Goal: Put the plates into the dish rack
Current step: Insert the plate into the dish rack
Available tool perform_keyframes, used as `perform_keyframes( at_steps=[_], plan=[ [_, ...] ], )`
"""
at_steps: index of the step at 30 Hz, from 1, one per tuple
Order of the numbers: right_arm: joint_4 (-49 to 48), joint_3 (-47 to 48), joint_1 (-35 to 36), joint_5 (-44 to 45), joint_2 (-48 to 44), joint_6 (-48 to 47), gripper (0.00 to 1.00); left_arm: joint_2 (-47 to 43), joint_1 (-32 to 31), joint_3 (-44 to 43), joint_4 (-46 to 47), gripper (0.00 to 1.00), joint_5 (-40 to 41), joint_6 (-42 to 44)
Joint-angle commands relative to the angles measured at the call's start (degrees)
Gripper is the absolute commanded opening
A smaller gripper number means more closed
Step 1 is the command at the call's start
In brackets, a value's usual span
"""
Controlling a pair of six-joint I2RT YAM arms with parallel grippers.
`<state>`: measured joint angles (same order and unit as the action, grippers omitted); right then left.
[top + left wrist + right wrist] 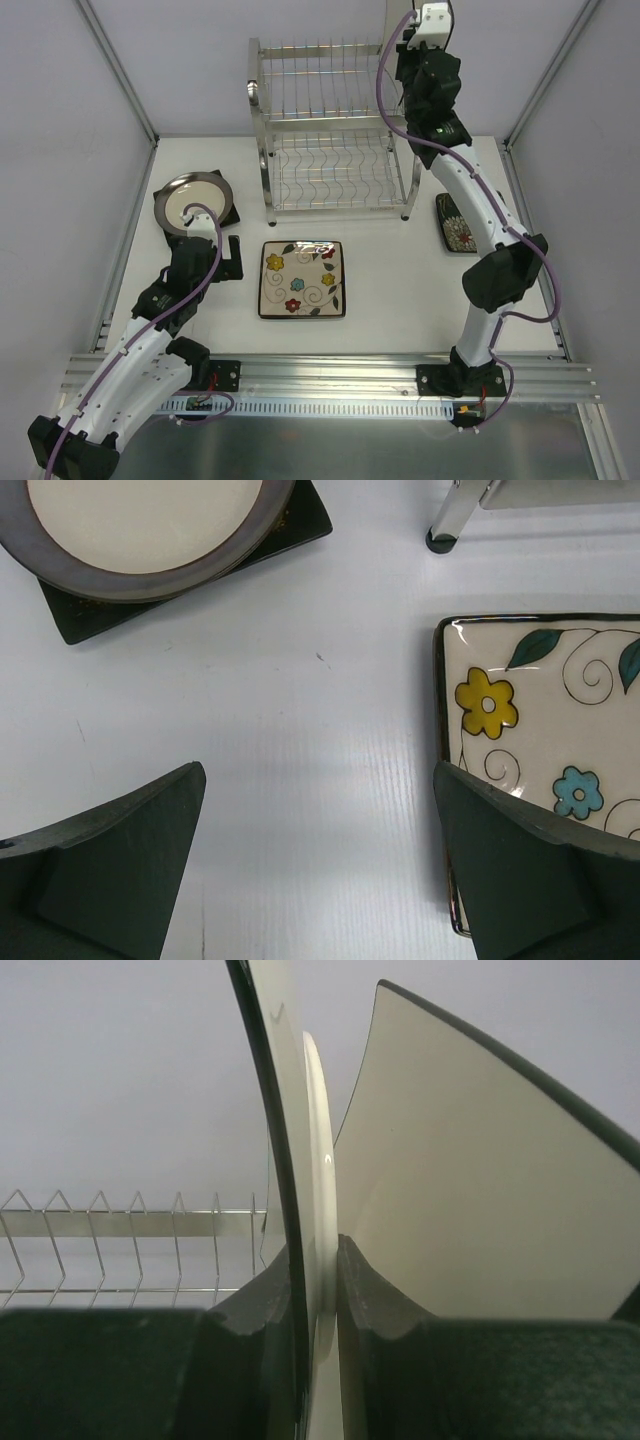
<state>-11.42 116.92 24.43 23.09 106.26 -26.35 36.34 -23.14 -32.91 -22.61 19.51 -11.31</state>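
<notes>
Far left on the counter point(400, 300), a round cream plate point(190, 200) sits on top of a dark square plate point(225, 212), at ten o'clock from the middle of the counter. Just below them the left claw point(318, 775) hangs low with its jaws spread wide and nothing between them. In the left wrist view one finger overlaps the nine o'clock edge of the flowered plate point(301, 278), which lies flat at the centre.

At twelve o'clock stands the dish rack point(335, 130), and plates stand on edge at the right end of the top tier. At its one o'clock corner, raised above the top shelf, the right claw point(322, 1260) is clamped on the rim of a white plate point(470, 1160). The plate is held on edge, and the top-tier wires show low at eight o'clock in the right wrist view. A dark plate with white flowers point(455, 222) lies at three o'clock on the counter, partly behind the right arm.

The main risk looks to be the grip. The pinch covers only a narrow strip of glazed rim, so the plate could swing or slide out as the wrist tips to feed it down. A slightly skewed approach could also knock the plate's dark edge against a corner post, or land it across two wires and not between them, leaving it leaning. A hard push could shove the light rack backwards. On the left, a straight descent would bring that finger down onto the flowered plate's rim, which might chip it or flip it up.
</notes>
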Motion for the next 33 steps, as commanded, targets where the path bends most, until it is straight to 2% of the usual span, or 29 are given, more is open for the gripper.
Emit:
perform_keyframes(
  at_steps=[1, 11, 15, 19, 26, 33],
  plan=[
    [-14.6, 0.2, 0.5, 0.4, -5.2, 1.5, 0.01, -0.4, 0.6, 0.1, 1.9, 0.99, -1.2, 0.8],
    [-12.1, -8.6, 1.5, 2.0, -9.0, 6.7, 0.00, -0.3, 0.7, 0.1, 1.9, 0.99, -1.5, 0.8],
    [-10.5, -11.3, 1.7, 1.8, -10.7, 9.6, 0.06, -0.3, 0.7, 0.1, 1.9, 0.99, -1.5, 0.8],
    [-8.1, -12.9, 1.9, 3.1, -11.7, 11.1, 0.06, -0.4, 0.7, 0.2, 2.0, 0.99, -1.6, 0.8],
    [-5.3, -14.2, 2.7, 2.8, -12.4, 11.9, 0.27, -0.4, 0.7, 0.2, 2.0, 0.99, -2.0, 0.8],
    [-1.7, -13.9, 2.9, 2.7, -11.9, 13.6, 0.35, -0.5, 0.7, 0.2, 2.0, 0.99, -2.2, 0.8]
  ],
)
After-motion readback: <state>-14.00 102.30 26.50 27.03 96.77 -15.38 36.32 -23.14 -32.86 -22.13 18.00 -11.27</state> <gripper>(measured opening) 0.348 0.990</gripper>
